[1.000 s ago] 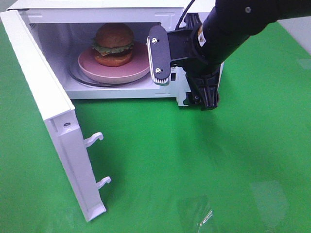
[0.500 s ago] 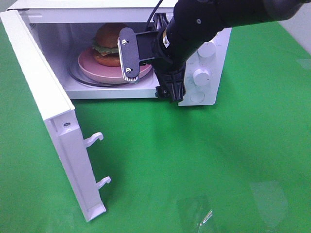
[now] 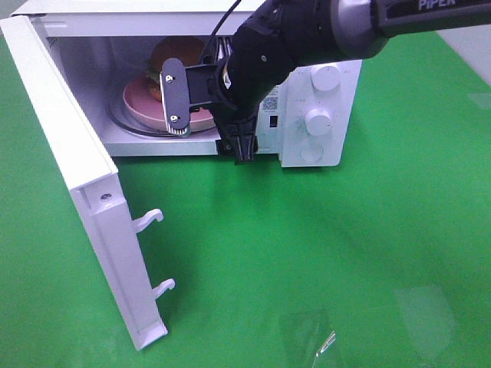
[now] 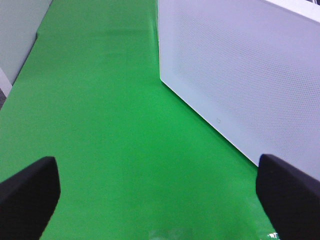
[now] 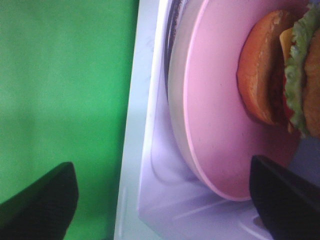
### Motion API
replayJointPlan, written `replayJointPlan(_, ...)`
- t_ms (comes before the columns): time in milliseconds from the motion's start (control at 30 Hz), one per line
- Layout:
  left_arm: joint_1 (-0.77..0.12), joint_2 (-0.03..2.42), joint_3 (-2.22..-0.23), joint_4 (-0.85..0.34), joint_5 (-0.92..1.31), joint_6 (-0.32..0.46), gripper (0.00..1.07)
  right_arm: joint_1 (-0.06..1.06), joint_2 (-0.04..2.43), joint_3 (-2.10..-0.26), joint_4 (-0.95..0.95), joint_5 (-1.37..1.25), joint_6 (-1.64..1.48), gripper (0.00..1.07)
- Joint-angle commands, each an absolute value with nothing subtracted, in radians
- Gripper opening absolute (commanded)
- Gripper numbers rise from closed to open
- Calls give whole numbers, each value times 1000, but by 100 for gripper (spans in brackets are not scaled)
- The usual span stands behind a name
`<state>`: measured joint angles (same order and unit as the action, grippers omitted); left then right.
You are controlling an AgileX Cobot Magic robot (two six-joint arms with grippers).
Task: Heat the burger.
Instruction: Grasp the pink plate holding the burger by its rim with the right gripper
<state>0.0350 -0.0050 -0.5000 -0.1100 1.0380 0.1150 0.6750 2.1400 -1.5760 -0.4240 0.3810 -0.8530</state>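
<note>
Jaws wide and empty, both arms. Right gripper (image 5: 162, 205) at microwave (image 3: 322, 84) mouth, burger (image 3: 175, 52) just beyond it on plate (image 3: 136, 103); left gripper (image 4: 159, 200) well apart.

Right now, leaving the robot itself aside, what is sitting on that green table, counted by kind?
Microwave: 1
Pink plate: 1
Burger: 1
Total: 3

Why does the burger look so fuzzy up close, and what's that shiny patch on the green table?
Right wrist view: the burger and pink plate sit near the lens, so they blur. Exterior high view: pale glare patches on the green table, probably reflected light.
</note>
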Motion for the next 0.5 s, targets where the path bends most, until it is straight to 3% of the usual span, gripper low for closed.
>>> replayJointPlan(33, 36, -24, -497, -111, 1034, 110, 100, 677, 2169, -1611, -424, 369, -826, 91)
replayJointPlan(500, 36, -24, -497, -110, 1035, 110, 100, 639, 2319, -1774, -378, 362, -820, 89)
